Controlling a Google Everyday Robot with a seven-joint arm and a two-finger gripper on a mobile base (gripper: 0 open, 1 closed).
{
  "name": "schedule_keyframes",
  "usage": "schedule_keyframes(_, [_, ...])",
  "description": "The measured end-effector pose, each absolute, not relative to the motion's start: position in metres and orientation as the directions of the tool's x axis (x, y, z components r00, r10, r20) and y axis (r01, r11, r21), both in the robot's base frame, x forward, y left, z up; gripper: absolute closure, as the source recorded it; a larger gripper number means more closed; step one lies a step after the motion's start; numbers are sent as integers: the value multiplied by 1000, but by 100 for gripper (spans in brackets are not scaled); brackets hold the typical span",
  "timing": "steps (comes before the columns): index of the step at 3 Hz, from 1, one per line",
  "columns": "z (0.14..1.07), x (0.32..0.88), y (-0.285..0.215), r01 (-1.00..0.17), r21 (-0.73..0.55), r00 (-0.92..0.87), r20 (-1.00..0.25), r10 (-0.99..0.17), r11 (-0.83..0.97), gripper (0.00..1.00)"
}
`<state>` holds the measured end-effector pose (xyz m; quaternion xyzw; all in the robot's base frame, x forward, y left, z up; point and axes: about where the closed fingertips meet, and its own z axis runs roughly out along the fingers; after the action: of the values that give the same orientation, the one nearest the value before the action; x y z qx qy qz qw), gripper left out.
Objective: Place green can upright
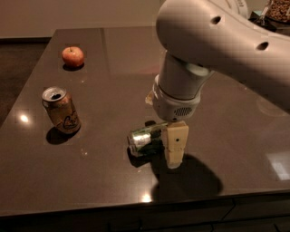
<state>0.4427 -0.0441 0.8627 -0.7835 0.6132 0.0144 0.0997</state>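
Note:
The green can (144, 138) lies on its side on the dark table (113, 54), near the front middle, with a silver end facing left. My gripper (168, 147) hangs from the big white arm (217, 41) and is down at the can's right part, covering that end from the front. The can rests on the table top and is not lifted.
An orange-tan can (62, 111) stands upright at the left. A red apple (73, 56) sits at the far left back. The table's front edge runs just below the gripper. Some objects stand at the far right back (276, 11).

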Motion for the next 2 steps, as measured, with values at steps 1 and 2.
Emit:
schedule_keyframes(1, [857, 441, -39, -962, -125, 259, -139, -956, -242, 26])
schedule_keyframes(2, [854, 445, -44, -961, -113, 265, -115, -957, -252, 57])
